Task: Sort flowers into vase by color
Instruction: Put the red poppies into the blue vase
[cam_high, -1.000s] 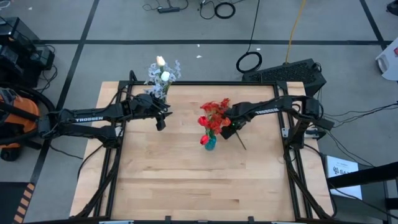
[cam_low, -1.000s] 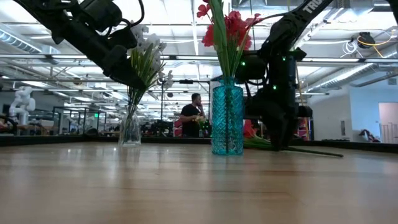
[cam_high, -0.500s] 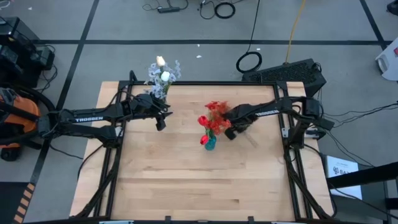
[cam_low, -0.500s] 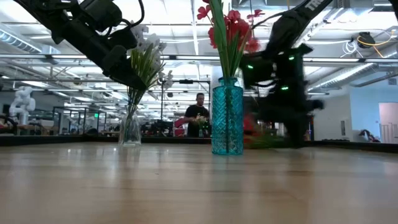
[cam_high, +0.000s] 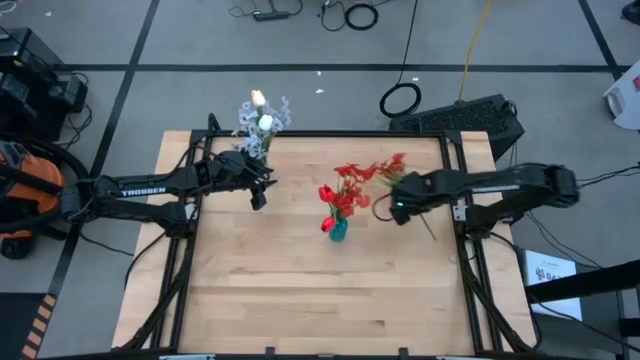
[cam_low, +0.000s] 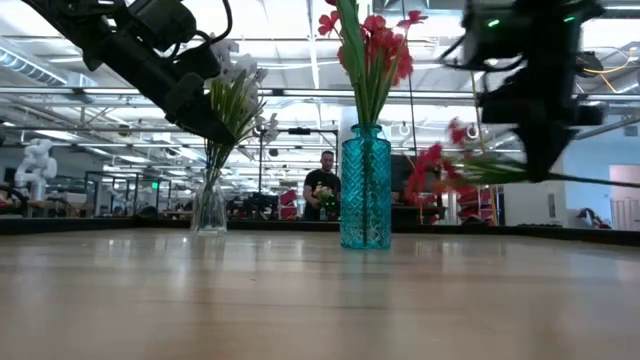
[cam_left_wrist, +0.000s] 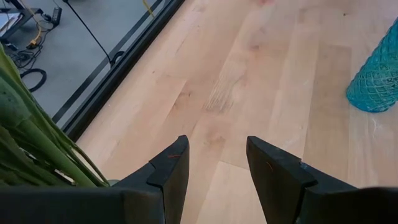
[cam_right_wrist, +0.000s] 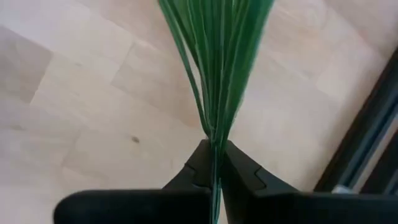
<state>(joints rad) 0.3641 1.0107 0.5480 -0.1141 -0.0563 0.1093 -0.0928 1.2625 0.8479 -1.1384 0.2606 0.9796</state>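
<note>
High view: right gripper (cam_high: 398, 212) was clamped on a red flower sprig (cam_high: 388, 168), bloom beyond its tips, teal vase (cam_high: 338, 231) beside. Left gripper (cam_high: 259, 196) stood parted, empty, near the clear vase (cam_low: 209, 210).

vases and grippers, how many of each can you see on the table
teal vase with red flowers: 1
clear vase with white flowers: 1
grippers: 2, the left gripper empty, the right gripper shut on a red flower sprig
total: 2 vases, 2 grippers, 4 things
</note>
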